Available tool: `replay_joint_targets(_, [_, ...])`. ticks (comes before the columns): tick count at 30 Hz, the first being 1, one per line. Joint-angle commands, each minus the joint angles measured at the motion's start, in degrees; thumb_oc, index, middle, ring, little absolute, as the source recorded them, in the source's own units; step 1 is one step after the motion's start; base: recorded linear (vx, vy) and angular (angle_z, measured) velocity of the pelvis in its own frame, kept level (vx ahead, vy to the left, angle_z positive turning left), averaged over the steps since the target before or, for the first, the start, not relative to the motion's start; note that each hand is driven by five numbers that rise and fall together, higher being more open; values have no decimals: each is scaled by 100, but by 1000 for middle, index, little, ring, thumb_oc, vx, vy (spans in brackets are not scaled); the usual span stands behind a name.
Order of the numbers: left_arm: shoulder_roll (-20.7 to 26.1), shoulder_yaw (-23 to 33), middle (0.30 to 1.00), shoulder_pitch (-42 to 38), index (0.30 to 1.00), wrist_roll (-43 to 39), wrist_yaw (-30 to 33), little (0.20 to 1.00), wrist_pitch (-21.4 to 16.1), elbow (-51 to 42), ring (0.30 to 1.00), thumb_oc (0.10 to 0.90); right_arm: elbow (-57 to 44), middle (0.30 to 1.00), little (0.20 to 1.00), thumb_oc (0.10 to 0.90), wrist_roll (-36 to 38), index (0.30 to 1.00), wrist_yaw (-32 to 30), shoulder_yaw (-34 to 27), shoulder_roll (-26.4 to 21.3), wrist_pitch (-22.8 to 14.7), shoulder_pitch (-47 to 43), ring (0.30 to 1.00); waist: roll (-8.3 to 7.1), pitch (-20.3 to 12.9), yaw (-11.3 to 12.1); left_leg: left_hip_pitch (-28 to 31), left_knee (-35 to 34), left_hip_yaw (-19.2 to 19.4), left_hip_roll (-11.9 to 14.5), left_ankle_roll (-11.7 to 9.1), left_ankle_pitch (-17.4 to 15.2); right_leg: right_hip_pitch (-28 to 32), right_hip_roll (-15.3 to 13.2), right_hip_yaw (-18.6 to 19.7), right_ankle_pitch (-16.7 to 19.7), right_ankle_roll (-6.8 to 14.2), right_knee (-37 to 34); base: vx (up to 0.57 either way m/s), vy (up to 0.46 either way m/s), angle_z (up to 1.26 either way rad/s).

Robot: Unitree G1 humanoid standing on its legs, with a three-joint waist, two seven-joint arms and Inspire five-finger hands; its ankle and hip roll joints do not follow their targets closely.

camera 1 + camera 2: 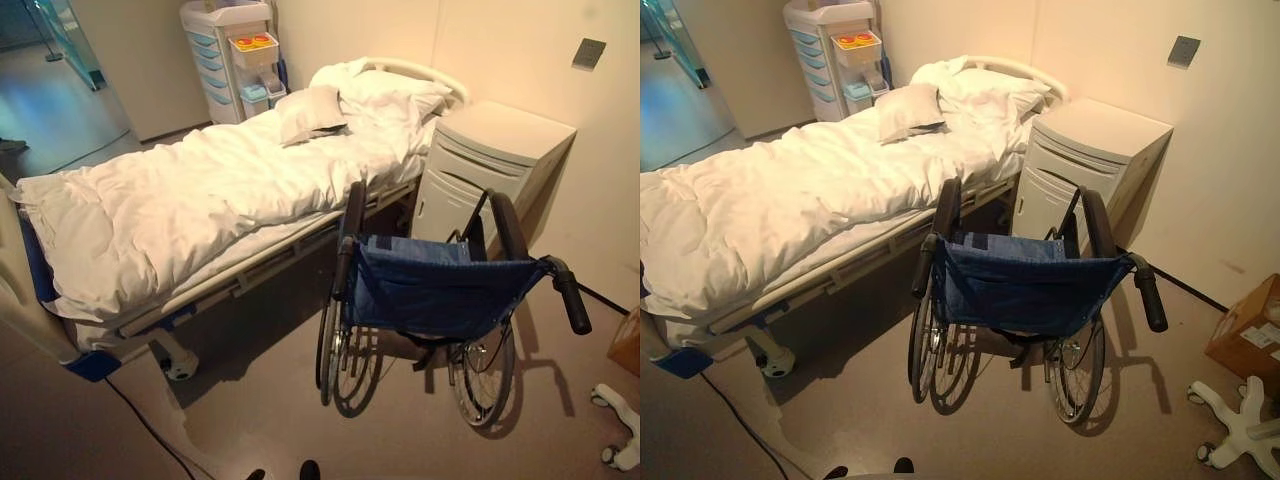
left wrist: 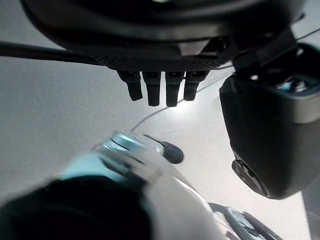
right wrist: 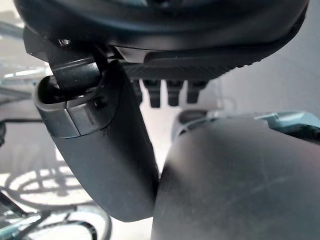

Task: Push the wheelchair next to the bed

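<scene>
A wheelchair (image 1: 430, 292) with a blue fabric back and black push handles (image 1: 572, 298) stands on the floor with its back towards me. Its front is by the side of the hospital bed (image 1: 190, 205), which has a white duvet and pillows. Its front also stands close to a bedside cabinet (image 1: 490, 160). In the left wrist view my left hand (image 2: 161, 91) hangs over the floor, fingers straight and holding nothing. My right hand (image 3: 169, 95) in the right wrist view is likewise relaxed and empty. Neither hand touches the wheelchair.
A white medical cart (image 1: 235, 55) with drawers stands beyond the head of the bed. A cardboard box (image 1: 1246, 330) and a white star-shaped wheeled base (image 1: 1240, 428) lie on the floor at the right. The wall runs behind the cabinet.
</scene>
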Motion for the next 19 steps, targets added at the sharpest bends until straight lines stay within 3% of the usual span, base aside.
replay_joint_targets(1, [-66,-85,900,-319,900,370,-12,900,-87,263,900,800,408,900,900,800,239,900,235,-82,1,409,-56,900,151,210,85,702,62,53,436,-438,-726,-690,-194,-41,922,105,-21,0,0,0])
replay_joint_targets(19, [-87,-136,900,-472,900,335,53,900,-31,407,900,800,426,900,900,800,89,900,172,84,27,530,-195,900,58,189,78,752,62,71,420,-409,-775,-682,-164,59,932,74,-21,0,0,0])
